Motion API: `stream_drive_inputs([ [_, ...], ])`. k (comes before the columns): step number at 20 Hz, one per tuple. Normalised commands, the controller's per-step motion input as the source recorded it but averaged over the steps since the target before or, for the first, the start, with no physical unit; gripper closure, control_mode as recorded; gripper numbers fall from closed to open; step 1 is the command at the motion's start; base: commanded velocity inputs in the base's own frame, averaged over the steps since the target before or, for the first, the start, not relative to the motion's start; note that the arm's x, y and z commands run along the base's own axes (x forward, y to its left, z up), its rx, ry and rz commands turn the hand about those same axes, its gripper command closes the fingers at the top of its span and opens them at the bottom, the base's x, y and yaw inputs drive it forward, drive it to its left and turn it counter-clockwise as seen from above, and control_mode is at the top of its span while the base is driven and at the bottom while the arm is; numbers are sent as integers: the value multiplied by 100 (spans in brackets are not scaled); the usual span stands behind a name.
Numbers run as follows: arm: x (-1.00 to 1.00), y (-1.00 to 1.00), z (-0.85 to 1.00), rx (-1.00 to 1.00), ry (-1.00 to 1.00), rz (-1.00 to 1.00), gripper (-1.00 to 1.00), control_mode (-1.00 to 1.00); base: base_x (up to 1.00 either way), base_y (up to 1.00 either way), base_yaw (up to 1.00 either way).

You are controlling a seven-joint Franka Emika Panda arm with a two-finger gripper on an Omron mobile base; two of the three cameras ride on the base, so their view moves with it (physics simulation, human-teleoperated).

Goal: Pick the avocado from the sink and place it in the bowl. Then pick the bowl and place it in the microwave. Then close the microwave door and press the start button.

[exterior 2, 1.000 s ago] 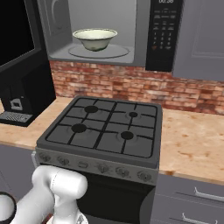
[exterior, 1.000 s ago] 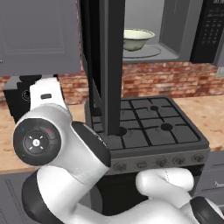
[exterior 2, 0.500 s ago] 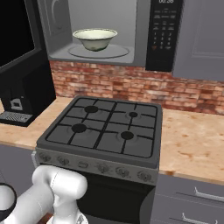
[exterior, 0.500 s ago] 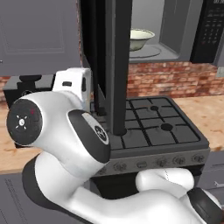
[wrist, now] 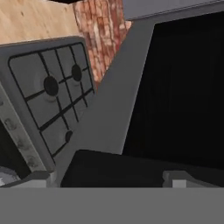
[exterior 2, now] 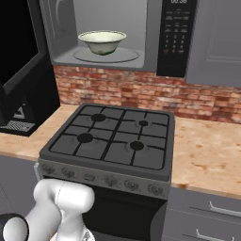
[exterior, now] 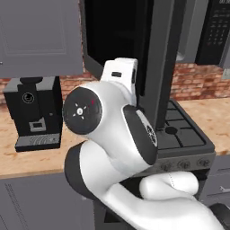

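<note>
The bowl (exterior 2: 102,41) is sitting upright on the round turntable (exterior 2: 107,55) inside the microwave (exterior 2: 107,34), whose light grey cavity is standing open. No avocado can be made out above the bowl's rim from this angle. To the right of the cavity, the black button panel (exterior 2: 175,36) is running the height of the box. The door (exterior: 157,63) is standing swung out toward the room at the left of the cavity, its black glass (wrist: 183,92) facing the hand camera and its dark grey frame (wrist: 114,105) running slantwise through the hand view.

The arm (exterior: 112,130) is rising in the near foreground of the left base view, its large white and dark joints covering much of the stove, and its hand is reaching up just beside the near edge of the door. The gripper (wrist: 107,177) is showing as two pale finger tips (wrist: 177,177) set far apart at the bottom of the hand view, jaws wide, with nothing between them; a dark bar is lying across just above them.

Below the microwave, the stove (exterior 2: 110,141) is sitting with four burners under black grates, backed by a brick wall (exterior 2: 141,92). A wooden counter (exterior 2: 207,150) is extending to the right of it. A black coffee machine (exterior: 33,112) is standing on the counter to the left.
</note>
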Motion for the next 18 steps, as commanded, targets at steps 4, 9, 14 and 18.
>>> stream_drive_inputs([
  [4, 94, -96, -4, 0, 8, 0, -100, -100, 0, 0, 0],
  [9, 99, -99, -1, 0, 4, 0, -100, -100, 0, 0, 0],
  [14, 100, -85, 0, 0, 5, 0, -100, -100, 0, 0, 0],
  [18, 100, -75, -1, 0, 11, 0, -100, -100, 0, 0, 0],
])
